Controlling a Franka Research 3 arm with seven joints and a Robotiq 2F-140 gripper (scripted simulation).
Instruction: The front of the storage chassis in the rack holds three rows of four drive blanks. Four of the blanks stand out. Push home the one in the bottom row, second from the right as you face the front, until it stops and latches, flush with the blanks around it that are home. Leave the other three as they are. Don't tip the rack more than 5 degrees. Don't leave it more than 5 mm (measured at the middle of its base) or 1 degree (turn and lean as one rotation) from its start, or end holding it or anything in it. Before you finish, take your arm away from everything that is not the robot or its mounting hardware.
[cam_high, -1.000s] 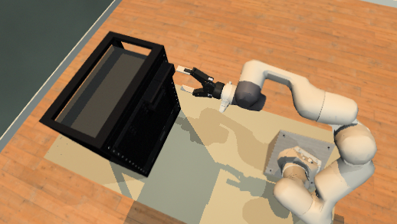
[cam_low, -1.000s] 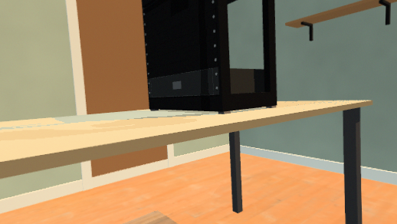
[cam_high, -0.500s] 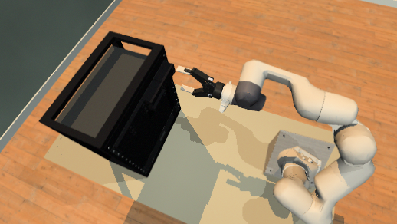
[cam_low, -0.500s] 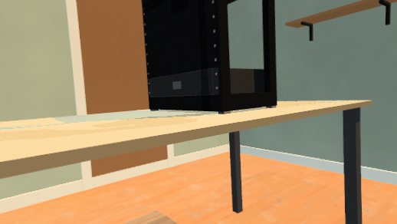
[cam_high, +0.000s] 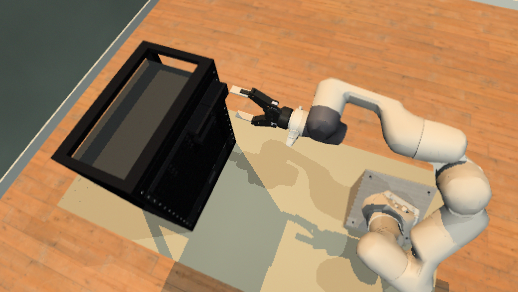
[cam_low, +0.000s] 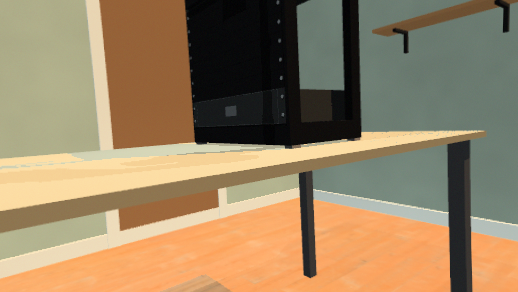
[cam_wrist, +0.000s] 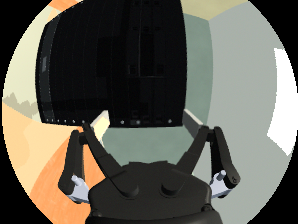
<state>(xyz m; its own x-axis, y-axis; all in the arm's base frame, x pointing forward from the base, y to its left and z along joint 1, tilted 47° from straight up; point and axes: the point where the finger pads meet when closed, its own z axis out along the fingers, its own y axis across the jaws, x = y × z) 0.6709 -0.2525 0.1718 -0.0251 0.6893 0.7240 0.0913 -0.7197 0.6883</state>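
A black open-frame rack (cam_high: 145, 130) stands on the table, its front face turned toward my arm. It also shows in the exterior view (cam_low: 270, 70) and in the wrist view (cam_wrist: 109, 56). The storage chassis (cam_high: 207, 112) sits high in the rack's front; its blanks are dark and I cannot tell them apart. A grey panel (cam_low: 237, 111) sits low in the rack front. My gripper (cam_high: 242, 105) is open and empty. It hovers level with the rack's upper front, a short way off its far corner. Its fingers spread wide in the wrist view (cam_wrist: 149, 185).
The rack stands on a light table (cam_low: 240, 160) with dark legs. My arm's grey base plate (cam_high: 390, 202) is mounted at the table's right side. A wall shelf (cam_low: 440, 17) hangs at the back right. Wooden floor surrounds the table.
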